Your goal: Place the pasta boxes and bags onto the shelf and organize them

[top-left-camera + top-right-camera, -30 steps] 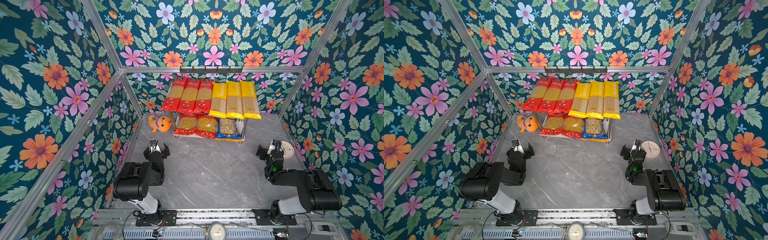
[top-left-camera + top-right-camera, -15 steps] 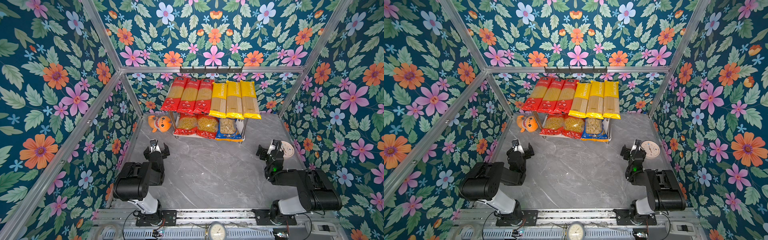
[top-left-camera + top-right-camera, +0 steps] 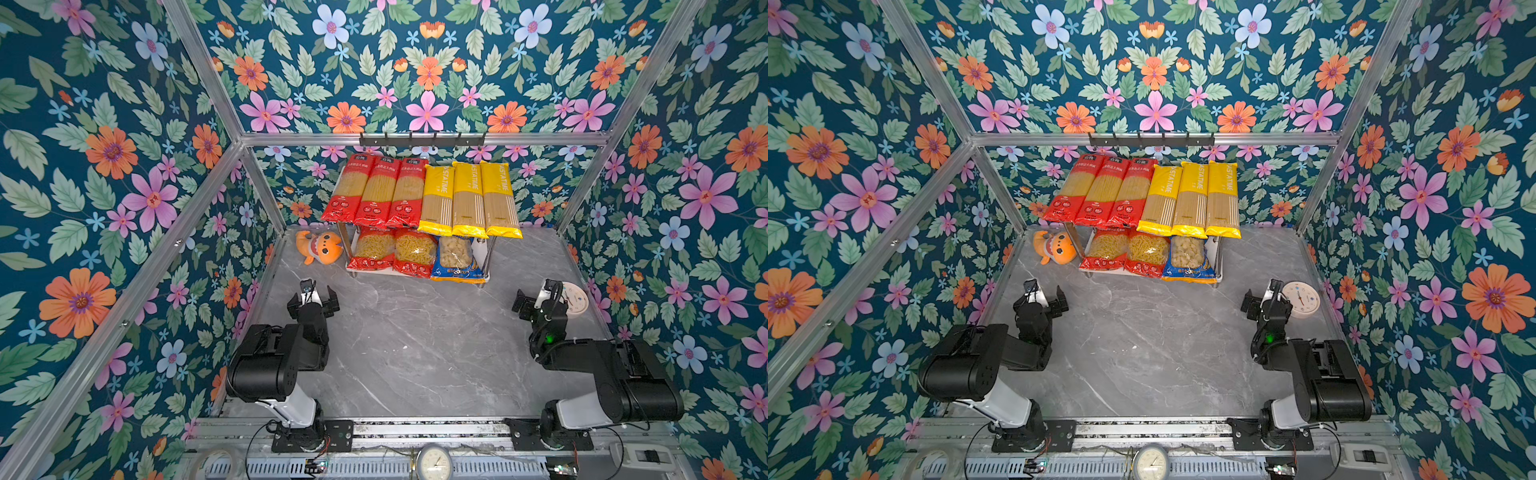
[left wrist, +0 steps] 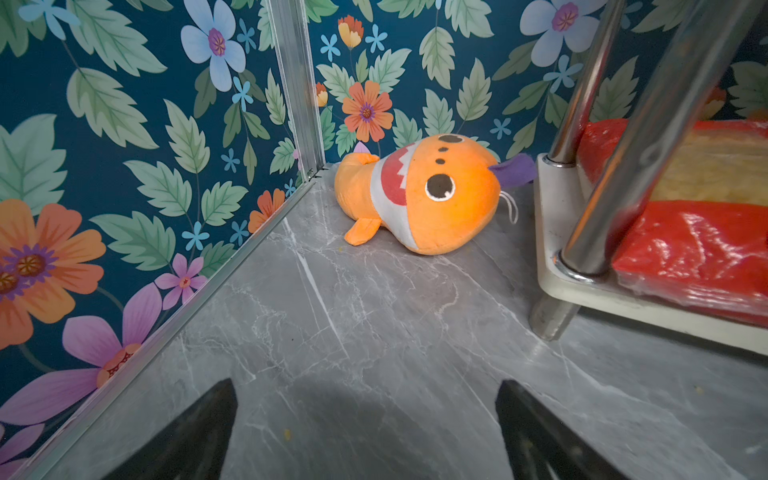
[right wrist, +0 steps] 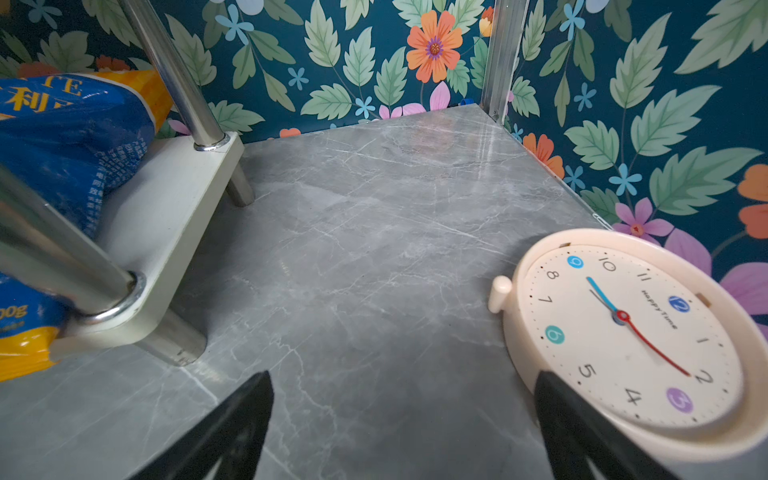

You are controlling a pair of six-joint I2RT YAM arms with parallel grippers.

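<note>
hiding the shelf (image 5: 166,208) top, six spaghetti packs (image 3: 409,191)

Nothing visibly moved in the last second (left end effector (image 3: 312,296), right end effector (image 3: 539,297) and shelf (image 5: 166,232) alike)

The plush toy (image 4: 419,195) lies ahead of the left gripper's (image 4: 365,382) jaws, just beside the shelf (image 4: 552,232). The clock (image 5: 623,332) lies beside the right gripper's (image 5: 405,374) jaws.

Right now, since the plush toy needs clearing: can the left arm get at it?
Probably yes: the plush toy lies on bare table ahead of the left arm, jaws open, nothing between; the shelf leg stands beside it.
</note>
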